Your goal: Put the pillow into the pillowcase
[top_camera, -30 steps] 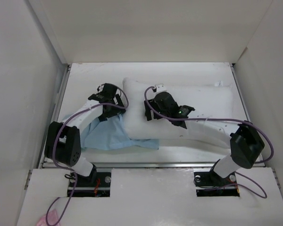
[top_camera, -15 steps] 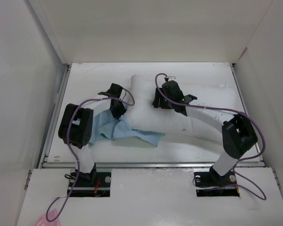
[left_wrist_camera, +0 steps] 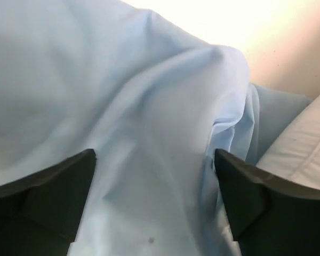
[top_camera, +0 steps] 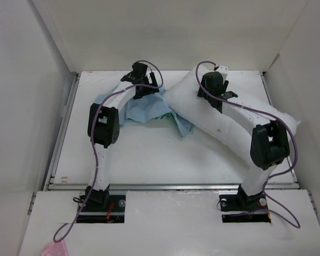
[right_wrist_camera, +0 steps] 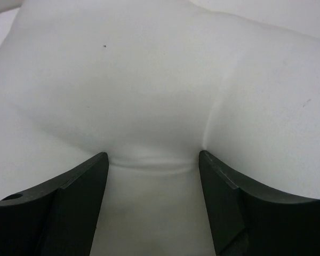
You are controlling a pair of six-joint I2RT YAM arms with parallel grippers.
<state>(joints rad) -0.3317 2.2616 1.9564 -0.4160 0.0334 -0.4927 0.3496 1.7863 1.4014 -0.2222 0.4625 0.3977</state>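
The pillow was soft, matt white cloth, smooth with faint creases. The pillowcase was thin pale-blue cloth with a slight sheen. The fingers looked like matt black plastic. The table was smooth, matt white.

**Far half crowded, near middle open**

The pillow lies as a long diagonal ridge from the far middle of the table to its right edge. The right arm stretches along it, so the right side is blocked. The pillowcase bunches just left of the pillow's far end, touching it, and the left arm arches over the left side. Between the two arms the near middle of the table is bare, with room for a gripper to pass. The left wall and right wall stand close to the table's edges. The back wall rises just behind both wrists.
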